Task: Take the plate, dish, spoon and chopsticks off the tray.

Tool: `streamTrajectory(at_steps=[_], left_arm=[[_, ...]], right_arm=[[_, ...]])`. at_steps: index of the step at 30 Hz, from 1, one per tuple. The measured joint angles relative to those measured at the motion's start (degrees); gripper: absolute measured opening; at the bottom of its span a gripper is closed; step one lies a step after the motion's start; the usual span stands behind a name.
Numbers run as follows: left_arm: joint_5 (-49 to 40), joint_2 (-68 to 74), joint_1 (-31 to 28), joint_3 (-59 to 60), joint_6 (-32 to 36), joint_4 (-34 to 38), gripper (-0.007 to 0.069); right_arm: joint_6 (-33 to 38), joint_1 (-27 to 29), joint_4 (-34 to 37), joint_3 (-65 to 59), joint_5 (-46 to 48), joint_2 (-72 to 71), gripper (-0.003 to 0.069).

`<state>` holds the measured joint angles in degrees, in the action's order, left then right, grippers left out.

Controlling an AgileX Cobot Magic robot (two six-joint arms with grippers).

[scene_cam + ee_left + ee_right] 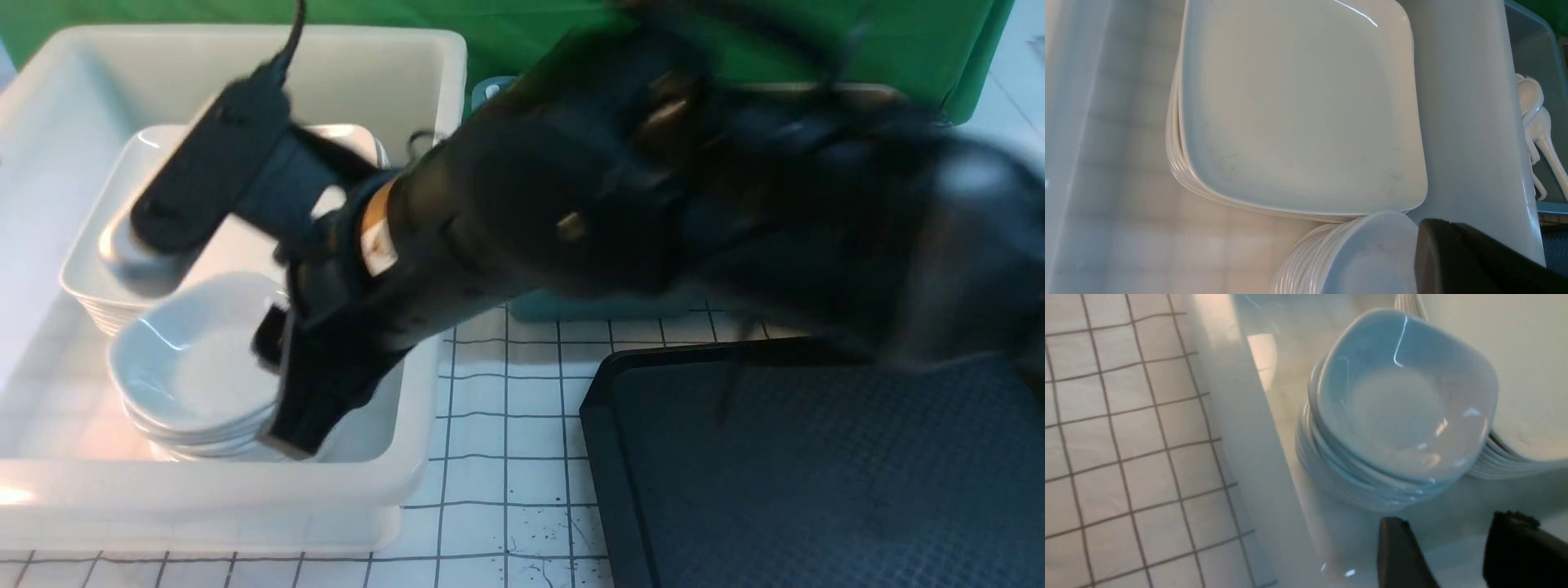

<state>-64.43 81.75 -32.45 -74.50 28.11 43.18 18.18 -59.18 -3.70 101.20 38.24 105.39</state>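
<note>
The right gripper [1453,526] hangs released inside the white tub [245,490], its two fingers apart with nothing between them. It is just beside a stack of small dishes, and the top dish [1400,404] sits bare and glossy. We see the left gripper [159,220] clenched shut off to the side of the neighbouring stack of large square plates, where the top plate [1298,106] lies flat. The two stacks stand close together, the dishes nearer the robot. Beyond the tub wall, a teal tub [1531,45] holds white spoons [1531,96]. The black tray [816,474] rests on the gridded table [506,457], to the right of the white tub and apart from it. The right arm [653,188], blurred, crosses the front view and covers most of the teal tub and the tray's far edge. The frame cuts the tray off at the right and bottom. The dark shape in the corner of the left wrist view is part of a gripper.
</note>
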Motion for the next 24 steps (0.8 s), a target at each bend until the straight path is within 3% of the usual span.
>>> streamTrajectory(at_steps=[3, 8, 10, 16, 24], left_arm=[[0.0, 0.0, 0.0, 0.0, 0.11, 0.0, -0.0001], [0.0, 0.0, 0.0, 0.0, 0.19, 0.32, -0.0001], [0.0, 0.0, 0.0, 0.04, 0.19, 1.12, -0.0001], [-0.24, 0.0, 1.98, 0.43, 0.31, 2.18, -0.0001], [1.61, 0.0, 8.71, 3.82, 1.33, 2.99, -0.0001]], right_arm=[[-0.19, 0.0, -0.85, 0.0, 6.68, -4.43, 0.0267], [-2.94, 0.0, -4.76, 0.0, 25.41, -12.66, 0.0081], [-5.91, 0.0, -6.73, -0.74, 26.69, -16.41, 0.0035], [-10.63, 0.0, -8.55, -4.15, 26.69, -29.1, 0.003], [-19.04, 0.0, -8.67, -13.12, 26.71, -48.52, 0.003]])
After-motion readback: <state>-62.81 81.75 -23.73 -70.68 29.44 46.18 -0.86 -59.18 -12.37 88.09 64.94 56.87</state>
